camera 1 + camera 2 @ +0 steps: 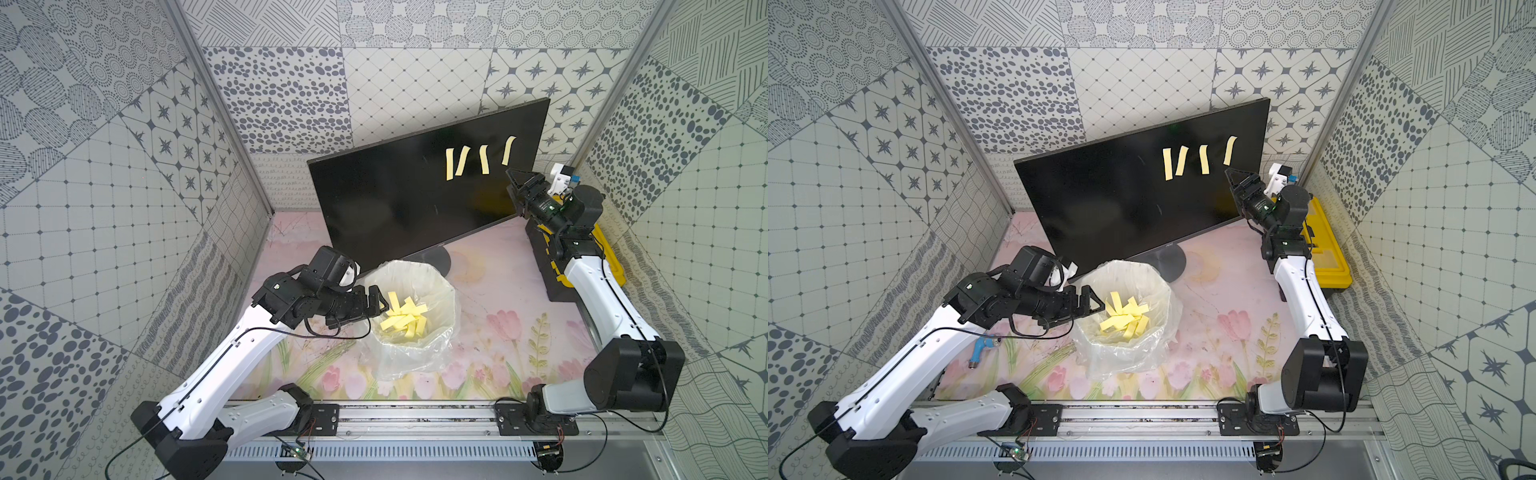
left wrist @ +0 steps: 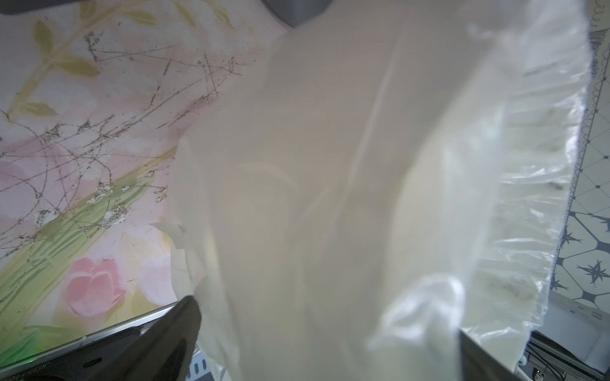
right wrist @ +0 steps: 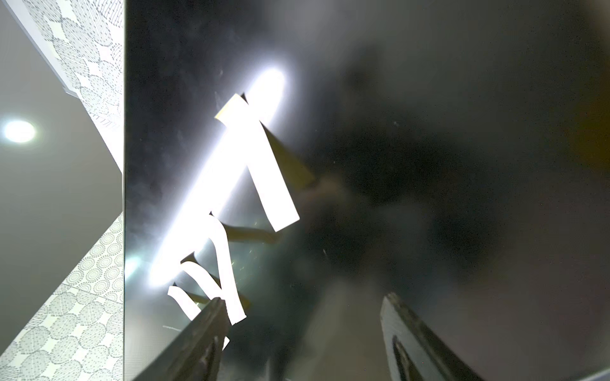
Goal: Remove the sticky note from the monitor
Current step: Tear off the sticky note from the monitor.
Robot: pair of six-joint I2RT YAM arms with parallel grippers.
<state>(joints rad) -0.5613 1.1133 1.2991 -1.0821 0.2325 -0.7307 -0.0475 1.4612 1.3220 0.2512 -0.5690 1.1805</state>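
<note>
The left gripper hangs with jaws spread at the rim of a round bin lined with a clear plastic bag, where loose pale yellow paper strips lie. Behind stands the large flat black monitor, with four narrow yellow sticky notes on its upper right screen. Just below the rightmost note, the right gripper is open and empty.
</note>
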